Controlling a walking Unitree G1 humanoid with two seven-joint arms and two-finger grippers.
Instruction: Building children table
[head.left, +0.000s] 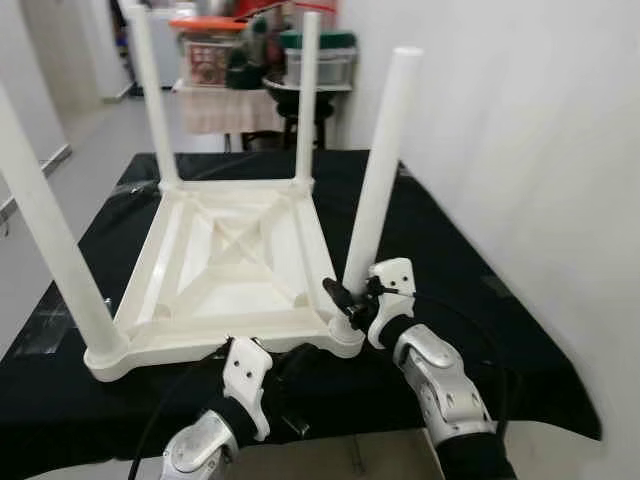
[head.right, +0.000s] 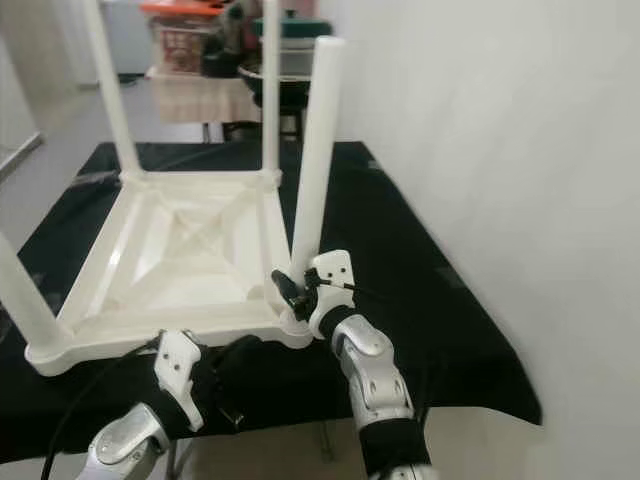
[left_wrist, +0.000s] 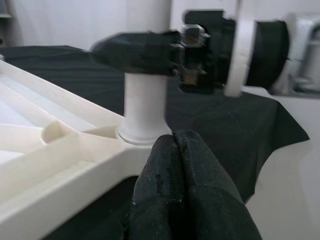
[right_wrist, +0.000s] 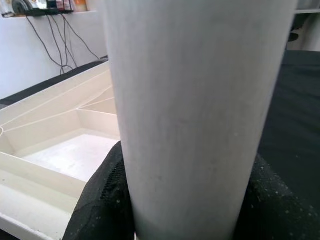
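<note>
Seemingly right end effector (head.left: 343, 300) around leg (head.left: 380, 170)

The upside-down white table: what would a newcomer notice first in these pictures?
The white table lies upside down on a black cloth, with four legs pointing up. The right gripper is closed around the bottom of the near right leg. The left gripper, fingers together, sits just below the table's near edge.

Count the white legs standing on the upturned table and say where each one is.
4. Near-left leg and far-left leg at the left corners, far-right leg at the back, and near-right leg gripped at its base by the right gripper.
</note>
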